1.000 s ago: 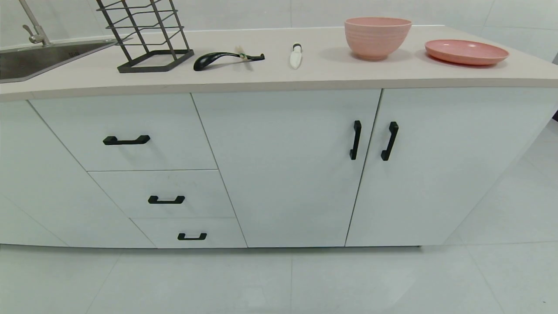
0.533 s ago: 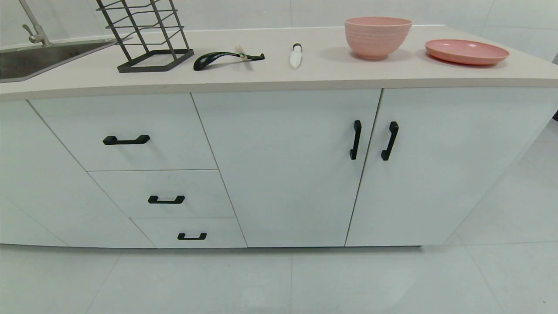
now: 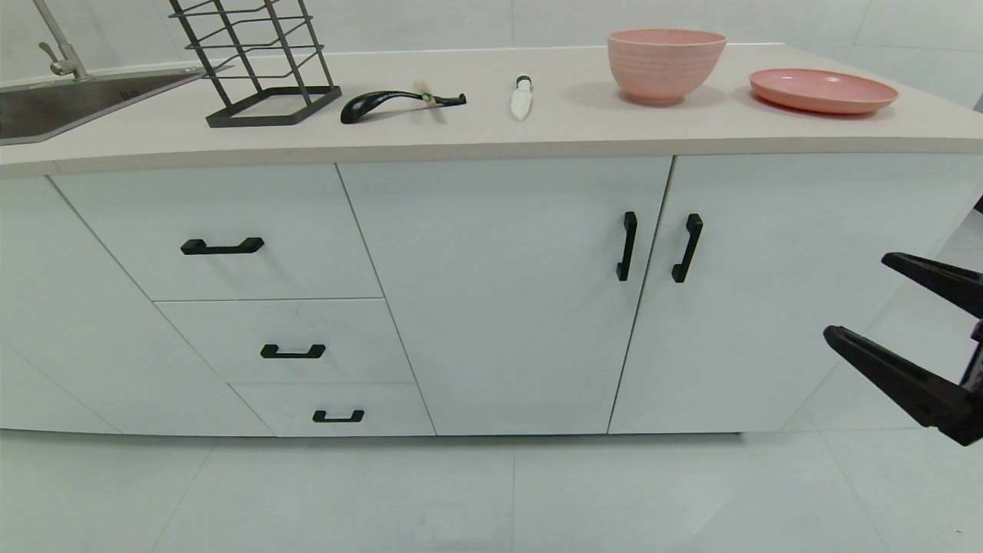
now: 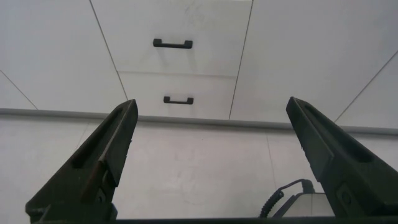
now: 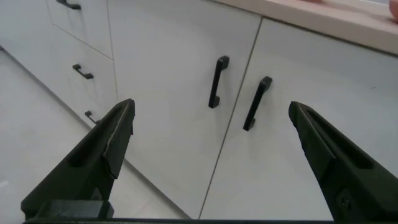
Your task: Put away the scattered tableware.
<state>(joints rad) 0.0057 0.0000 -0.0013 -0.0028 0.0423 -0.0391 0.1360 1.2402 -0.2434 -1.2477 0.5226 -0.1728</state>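
Observation:
On the countertop [image 3: 491, 130] stand a pink bowl [image 3: 666, 65] and a flat pink plate [image 3: 822, 91] at the right. A black spoon [image 3: 384, 104] and a small white utensil [image 3: 521, 98] lie near the middle. My right gripper [image 3: 854, 294] is open and empty at the right edge, low in front of the right cupboard door, well below the counter. In the right wrist view the right gripper [image 5: 210, 104] faces the two vertical door handles [image 5: 217, 81]. My left gripper [image 4: 211, 102] is open and empty, low over the floor, facing the lower drawers [image 4: 173, 43].
A black wire rack [image 3: 257, 61] stands at the counter's left, beside a steel sink [image 3: 69, 100] with a tap. Below are three drawers [image 3: 222, 246] on the left and two cupboard doors [image 3: 628, 246] with black handles. Pale tiled floor [image 3: 491, 491] lies in front.
My right gripper has come into the head view at the right edge, open. The tableware on the counter has not moved.

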